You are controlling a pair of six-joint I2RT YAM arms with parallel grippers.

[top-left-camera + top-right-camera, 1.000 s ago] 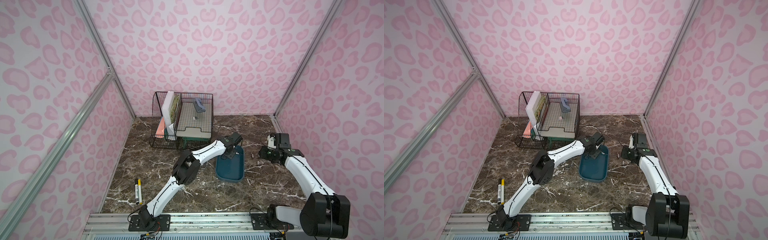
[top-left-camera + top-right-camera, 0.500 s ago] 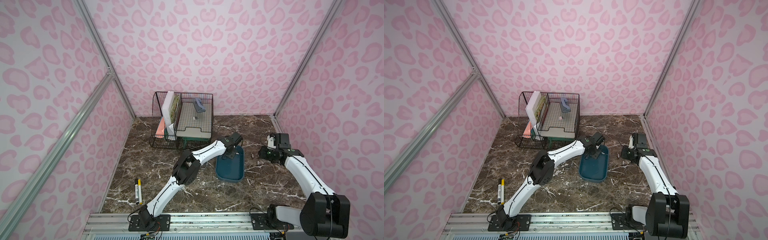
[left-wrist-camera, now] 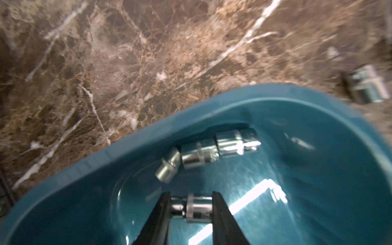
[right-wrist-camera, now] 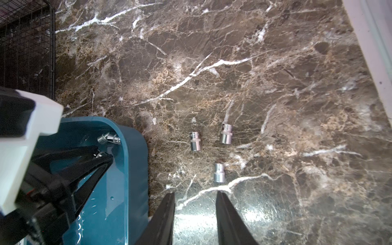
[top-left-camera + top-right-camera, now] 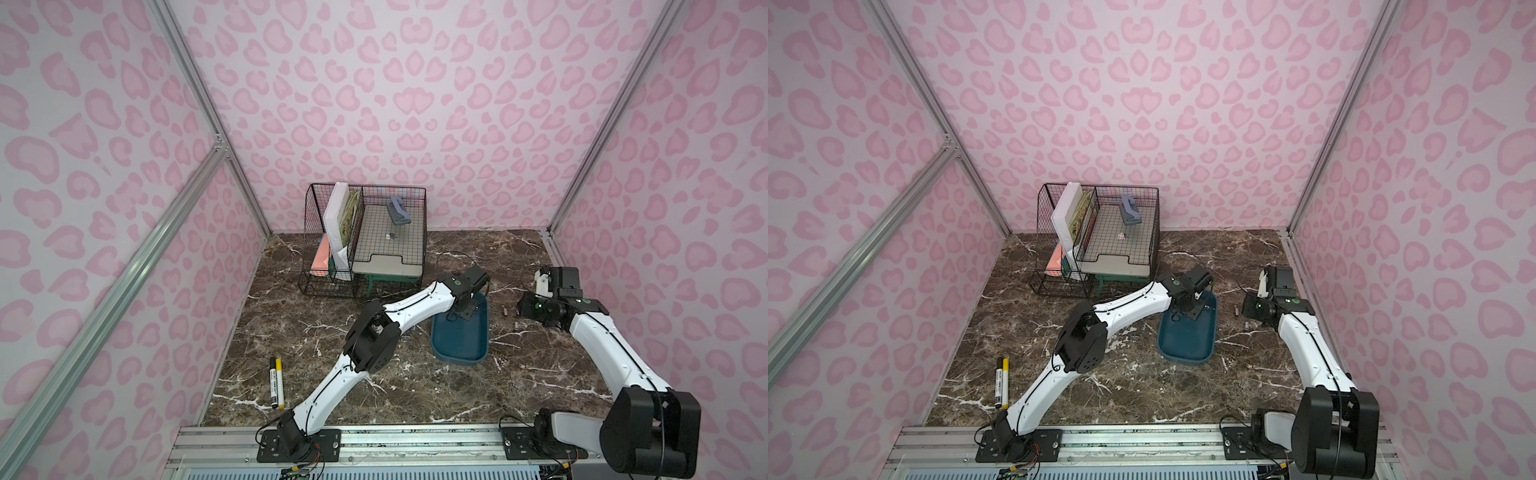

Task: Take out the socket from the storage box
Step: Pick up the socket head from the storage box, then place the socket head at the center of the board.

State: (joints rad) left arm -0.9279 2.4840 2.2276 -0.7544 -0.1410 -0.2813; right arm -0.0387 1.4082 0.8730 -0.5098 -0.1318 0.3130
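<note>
Left jaws narrower around socket (image 3: pixel 195 209) in storage box (image 3: pixel 275 95), three others (image 3: pixel 200 156) nearby

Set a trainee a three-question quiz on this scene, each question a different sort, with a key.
1. True or false: the left gripper has a socket between its jaws, down inside the storage box.
2. In the right wrist view, how many sockets lie on the table outside the box? A) one B) three C) five
3. In one word: what is the right gripper holding?

Key
1. True. Three more sockets lie by the box wall.
2. B
3. Nothing. Its jaws stand open over bare table.
</note>
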